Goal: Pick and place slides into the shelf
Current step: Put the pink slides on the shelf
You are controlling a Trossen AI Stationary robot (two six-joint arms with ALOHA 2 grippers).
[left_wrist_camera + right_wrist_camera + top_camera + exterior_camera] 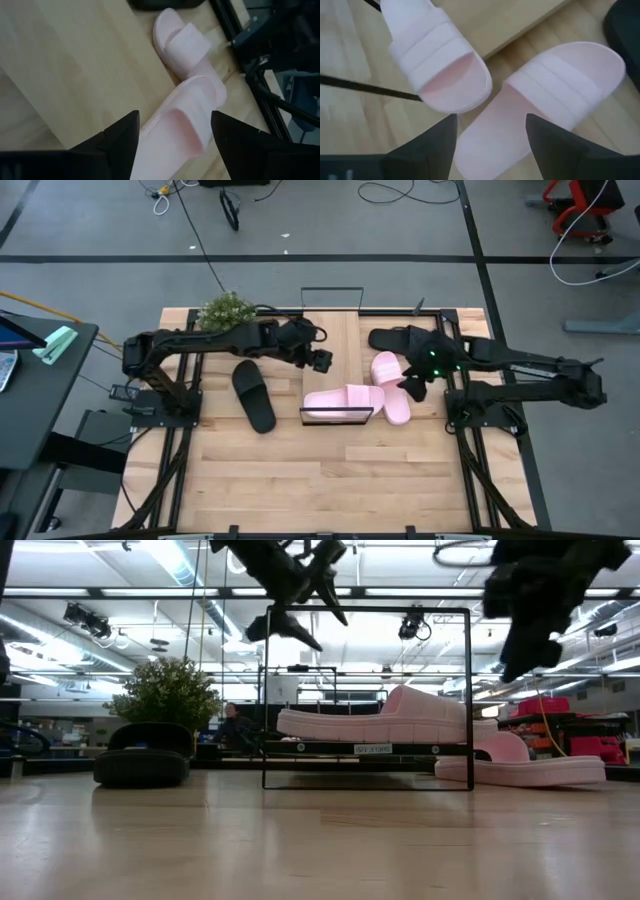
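One pale pink slide sandal [342, 399] is lying on the low wire-framed wooden shelf [330, 340] while its pink twin [391, 385] and two black slides [253, 393] [395, 339] are waiting on the desk [330, 480], both grippers [320, 361] [413, 385] hovering empty, fingers parted.

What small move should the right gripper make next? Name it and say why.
Probably lower the open right gripper onto the pink slide lying on the table beside the shelf. Its fingers already frame that slide, nothing is held, and the other pink slide already sits on the shelf.
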